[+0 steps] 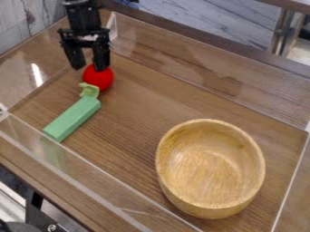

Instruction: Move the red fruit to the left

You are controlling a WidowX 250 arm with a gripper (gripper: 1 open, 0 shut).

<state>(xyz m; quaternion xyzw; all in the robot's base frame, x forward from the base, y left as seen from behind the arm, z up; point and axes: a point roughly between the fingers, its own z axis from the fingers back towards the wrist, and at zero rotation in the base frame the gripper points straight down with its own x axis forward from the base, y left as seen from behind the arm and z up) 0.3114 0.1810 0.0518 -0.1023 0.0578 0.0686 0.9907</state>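
- Camera view, looking down across a wooden table [182, 100] fenced by clear plastic walls [36, 149].
- Upper left: black gripper [87, 63], pointing steeply down, jaws spread apart with nothing between them, right fingertip down against the upper part of the red fruit [100, 81], seemingly touching it.
- Matte and rounded, resting on the wood near the left wall, light green leafy cap [89, 90] turned toward the lower left.
- Just beside that cap, seemingly touching it: one end of a flat green block [72, 118], lying diagonally and running down toward the near-left wall.
- Lower right, well apart from fruit and block: a large, pale wooden bowl [211, 169], upright, its hollow holding nothing visible, far bigger than the fruit.
- Middle of the table between bowl and fruit: bare wood grain, with faint reflections along the plastic panels.
- Beyond the far wall: grey planked surface [218, 23] and a dark upright leg [285, 36] at the top right, both out of the work area.
- At the bottom left corner, outside the enclosure: dark hardware [36, 223], too indistinct to identify.
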